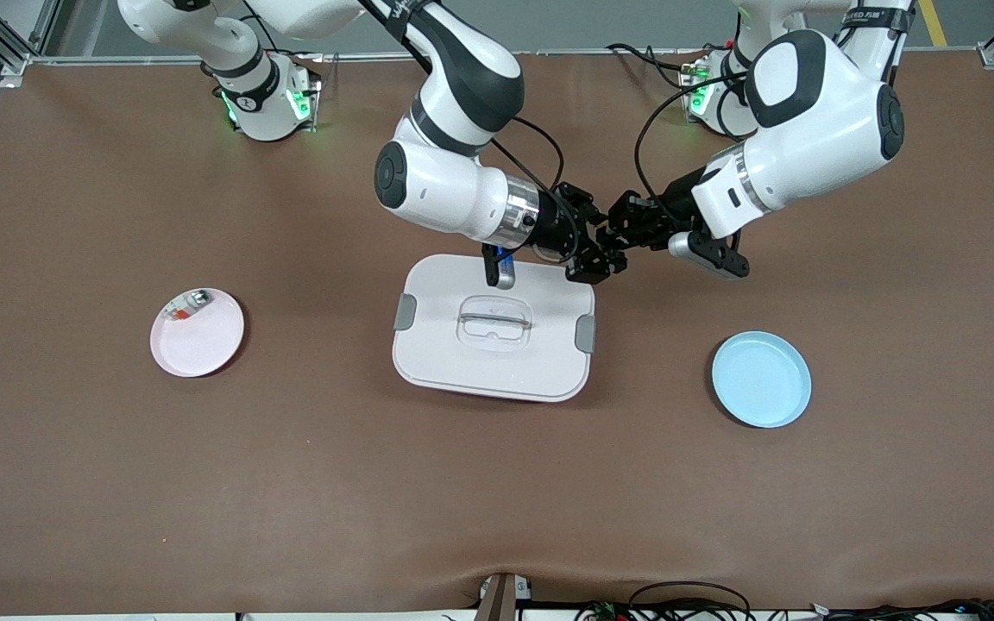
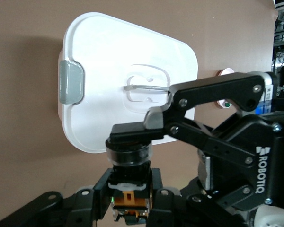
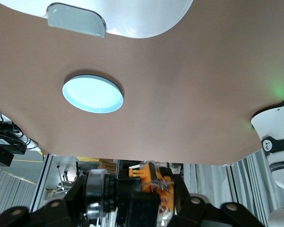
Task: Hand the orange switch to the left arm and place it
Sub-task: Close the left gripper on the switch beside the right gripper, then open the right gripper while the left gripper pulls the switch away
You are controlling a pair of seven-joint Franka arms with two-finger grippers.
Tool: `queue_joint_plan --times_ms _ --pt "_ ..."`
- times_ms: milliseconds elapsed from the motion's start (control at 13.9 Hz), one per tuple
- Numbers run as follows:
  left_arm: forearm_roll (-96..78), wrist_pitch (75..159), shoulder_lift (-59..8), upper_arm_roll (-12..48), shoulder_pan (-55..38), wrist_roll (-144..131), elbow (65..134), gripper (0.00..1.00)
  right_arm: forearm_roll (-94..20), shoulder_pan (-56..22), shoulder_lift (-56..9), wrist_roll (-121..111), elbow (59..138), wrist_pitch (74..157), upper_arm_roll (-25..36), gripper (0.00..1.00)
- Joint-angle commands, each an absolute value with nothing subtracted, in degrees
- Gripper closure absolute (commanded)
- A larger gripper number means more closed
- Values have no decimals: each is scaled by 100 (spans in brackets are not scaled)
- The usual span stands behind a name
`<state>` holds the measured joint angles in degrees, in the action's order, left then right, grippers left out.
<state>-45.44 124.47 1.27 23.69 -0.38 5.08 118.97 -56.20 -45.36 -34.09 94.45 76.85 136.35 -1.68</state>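
1. The switch [image 2: 128, 189] is a tiny part: an orange body in a black frame, with a round black-rimmed cap at one end.
2. It hangs in the air between the two grippers, over the table just past the box's [image 1: 462, 362] corner toward the left arm's end.
3. The left gripper [image 1: 622, 231] is clamped tight on the switch; in its wrist view the black fingers [image 2: 99, 189] hug the orange body on both sides.
4. The right gripper [image 1: 594, 250] meets it tip to tip. Its fingers sit partly spread around the cap end, and one pad [image 2: 156, 118] lies against the cap's rim; I cannot tell whether it is gripping.
5. In the front view the switch is lost among the black fingers; only the wrist cameras show its colour.
6. The right wrist view shows the orange body [image 3: 154, 182] beside the round cap, with the blue plate [image 3: 92, 93] on the table below.
7. The left wrist view shows the box lid with its grey clip [image 2: 70, 81] and clear handle [image 2: 144, 87].
8. Only the front view shows the pink plate [image 1: 204, 345] toward the right arm's end, with a small silvery piece [image 1: 189, 304] on it.
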Motion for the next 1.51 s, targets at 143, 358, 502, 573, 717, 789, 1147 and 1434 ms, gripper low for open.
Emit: queue_joint_plan --times_ms 143,358,502,573,717,789,1147,1434 --pt "-4254 12472 53 2338 114 685 11725 100 -5678 -4544 -3437 9527 7523 13491 -141 0" --pt "-3720 12446 53 2338 386 869 11690 100 -5634 -4482 -3384 9510 7532 13474 -114 0" --pt "-3237 12437 44 2320 552 1071 11698 100 -5433 -4439 -3244 9492 7585 13282 -88 0" --pt "-2982 12428 18 2329 693 1246 11698 100 -5049 -4369 -3147 9483 7585 13054 -97 0" --pt "-2560 12262 -35 2329 939 1773 11698 100 -4310 -4342 -2945 9475 7655 12614 -97 0" --pt "-2375 12174 -96 2320 1080 2045 11698 100 -4046 -4342 -2831 9457 7777 12499 -97 0" --pt "-1329 12173 -491 2320 1502 3486 11602 100 -2997 -4324 -1980 8529 9058 12498 -88 0" --pt "-399 12199 -966 2320 1591 4410 11339 100 -2988 -3641 -1171 6737 10035 12061 -88 0"
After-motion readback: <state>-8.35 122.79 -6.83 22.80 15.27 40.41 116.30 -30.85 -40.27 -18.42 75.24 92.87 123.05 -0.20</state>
